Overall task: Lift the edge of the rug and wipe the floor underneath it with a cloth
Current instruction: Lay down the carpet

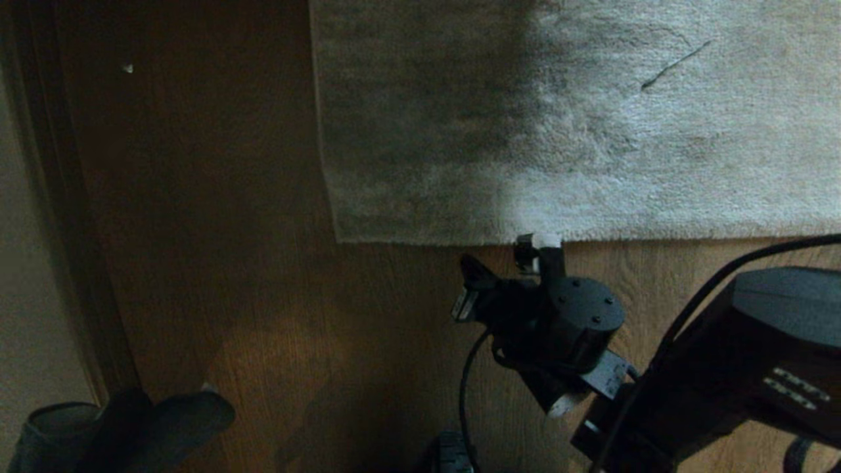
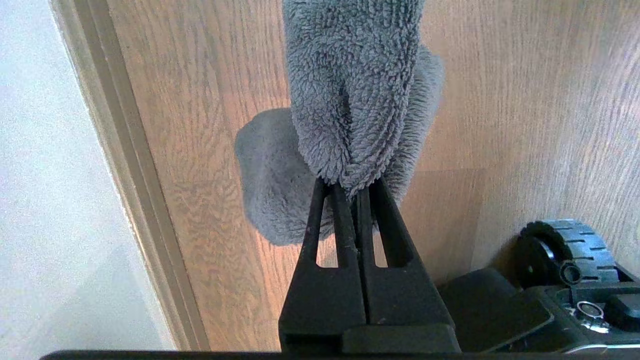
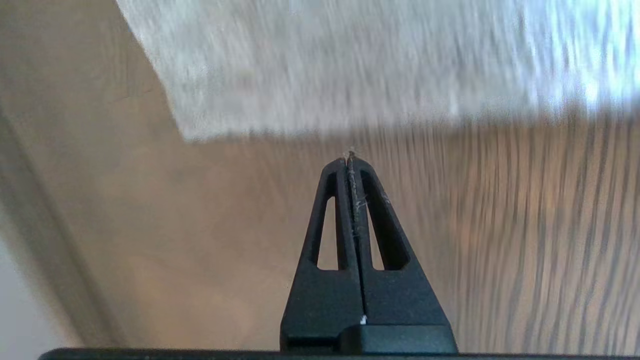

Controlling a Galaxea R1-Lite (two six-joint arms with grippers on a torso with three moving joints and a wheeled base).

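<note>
Head view: right gripper (image 1: pixel 537 253) low at the near hem of the rug (image 1: pixel 591 131), not far along from its near left corner, arm reaching in from the lower right over the floor (image 1: pixel 263 295). Fingers pressed flat together with nothing between them apart from a few stray fibres, tips (image 3: pixel 351 160) just short of the hem in the right wrist view, apart from the pile. Rug lying flat all along the visible edge, no fold, no lifted corner, no bare boards exposed beneath. Left gripper (image 2: pixel 350 187) parked low at the robot's left side near the skirting, clamped on the cloth (image 2: pixel 350 90), dark grey fleece bunched at the fingertips and hanging over the boards, well apart from the rug. Same cloth visible as a dark bundle at the lower left corner of the head view. By judgement, very early in the task: cloth already in hand, so that part done; rug edge not yet gripped or raised, wiping not yet begun. Left to do, most likely: opening the right fingers, working one under the thin hem, closing on it, raising the edge, then bringing the cloth across to the uncovered boards and rubbing. Likely snag: closed tips sliding over the hem rather than catching it.
</note>
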